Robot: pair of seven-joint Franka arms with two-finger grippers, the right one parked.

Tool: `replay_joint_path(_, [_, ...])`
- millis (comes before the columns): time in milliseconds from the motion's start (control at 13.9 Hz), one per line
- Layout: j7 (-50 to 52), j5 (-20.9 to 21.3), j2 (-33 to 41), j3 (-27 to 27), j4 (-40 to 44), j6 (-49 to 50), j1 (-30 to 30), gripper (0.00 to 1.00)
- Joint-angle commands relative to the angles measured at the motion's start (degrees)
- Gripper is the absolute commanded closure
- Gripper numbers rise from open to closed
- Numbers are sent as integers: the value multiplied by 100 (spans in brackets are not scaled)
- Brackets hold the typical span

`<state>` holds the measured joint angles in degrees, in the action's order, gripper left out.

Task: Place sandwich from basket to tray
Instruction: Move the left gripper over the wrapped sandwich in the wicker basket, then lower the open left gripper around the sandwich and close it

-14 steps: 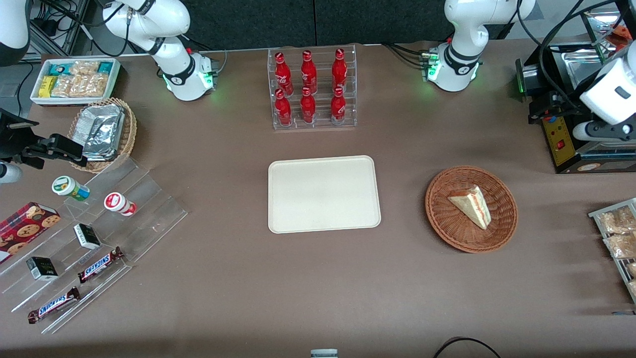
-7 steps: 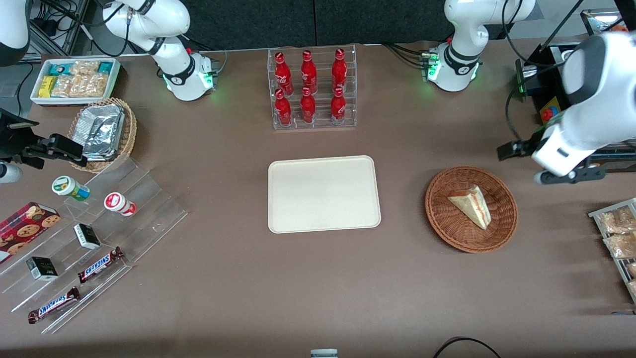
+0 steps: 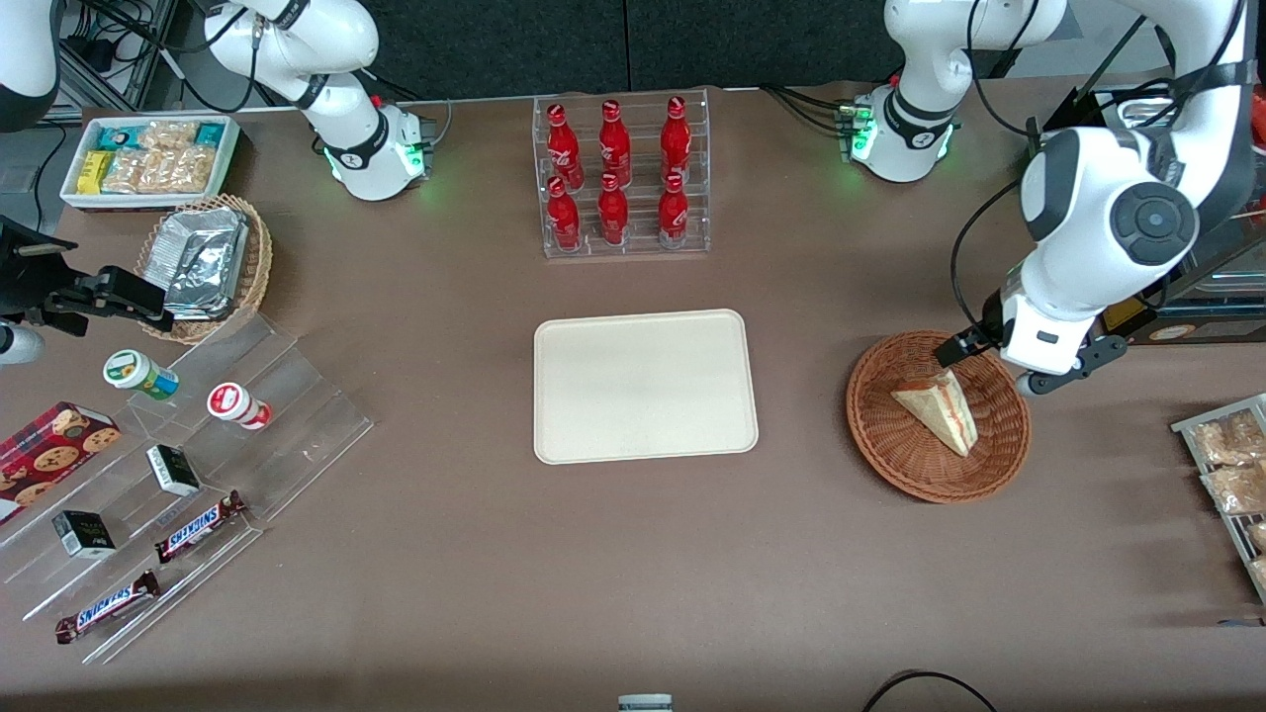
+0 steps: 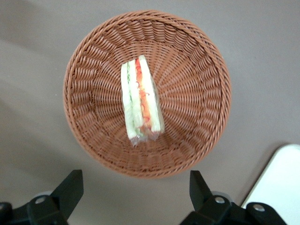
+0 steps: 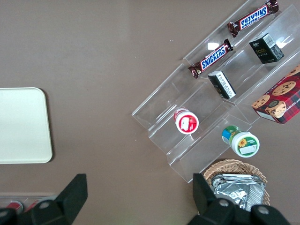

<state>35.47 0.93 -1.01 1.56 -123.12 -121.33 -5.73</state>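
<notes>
The sandwich (image 4: 140,101) stood on one edge in the basket (image 4: 197,117), its filling edge turned up toward the wrist camera and a clear wrap apparently around it. It looked light, soft and easily crushed, and the film would probably be slippery; the likeliest sound hold was across the two bread faces near the thick end, with only gentle pressure. The gripper (image 4: 136,197) hung above the basket rim on the side farther from the front camera, with its fingers (image 4: 70,187) spread wide apart and holding nothing.

The basket wall was low and sloped, so a straight lift should clear it, though the weave could catch a fingertip pushed too deep. The tray (image 3: 645,386) sat bare near the middle of the surface, well apart from the basket, with open brown surface (image 3: 801,396) between them. The bottle rack (image 3: 623,178) stood nearer the surface's edge by the arm bases, out of that path.
</notes>
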Motion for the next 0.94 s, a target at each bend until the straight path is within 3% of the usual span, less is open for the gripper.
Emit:
replay_joint_path(0, [459,74,23,-103,-370,-496,2,0])
replay_joint_path(863, [548,74,-830,-227,-537,-1629,-59,0])
